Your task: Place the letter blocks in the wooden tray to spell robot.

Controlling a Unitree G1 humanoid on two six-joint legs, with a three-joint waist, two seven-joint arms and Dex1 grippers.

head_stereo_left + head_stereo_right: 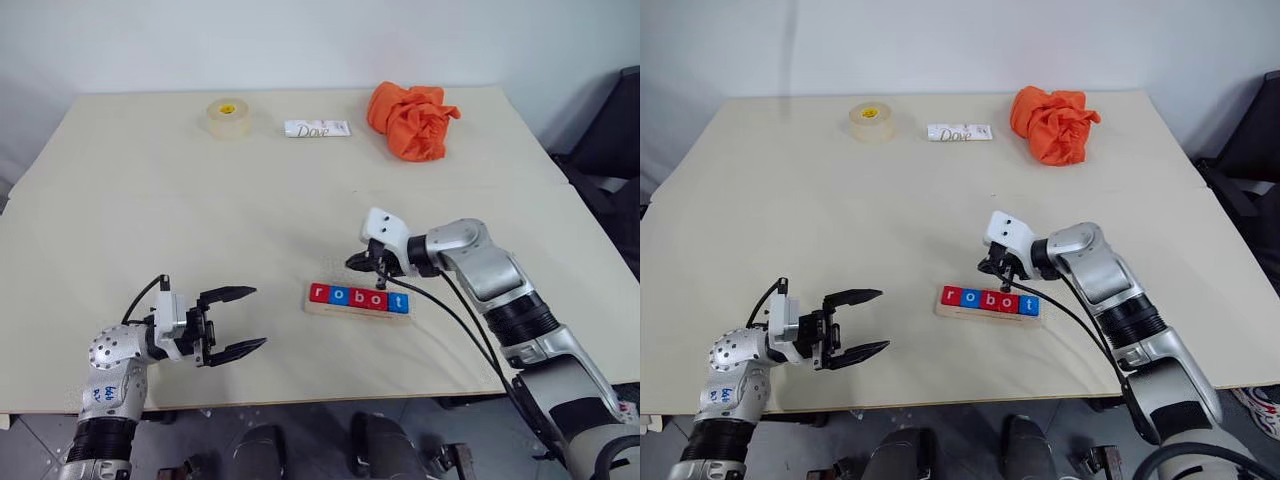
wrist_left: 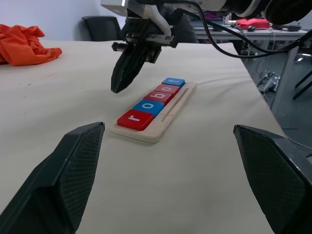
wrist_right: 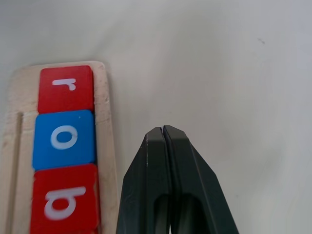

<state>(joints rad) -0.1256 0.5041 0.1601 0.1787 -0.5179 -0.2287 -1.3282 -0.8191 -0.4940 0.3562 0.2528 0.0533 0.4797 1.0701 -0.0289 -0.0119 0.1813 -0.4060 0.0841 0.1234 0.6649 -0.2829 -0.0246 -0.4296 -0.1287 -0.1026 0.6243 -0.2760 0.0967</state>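
The wooden tray (image 1: 315, 307) lies near the table's front edge with the letter blocks (image 1: 358, 297) in a row in it, red and blue, reading r, o, b, o, t. My right gripper (image 1: 356, 262) hovers just behind the tray, above its far side, shut with nothing between its fingers (image 3: 163, 165). In the left wrist view its black fingertips (image 2: 118, 87) hang over the bare table beside the tray (image 2: 146, 134). My left gripper (image 1: 243, 319) stands open to the left of the tray, apart from it and empty.
Along the far edge of the table sit a roll of clear tape (image 1: 228, 116), a white Dove wrapper (image 1: 317, 129) and a crumpled orange cloth (image 1: 410, 120). A black chair (image 1: 612, 140) stands past the table's right side.
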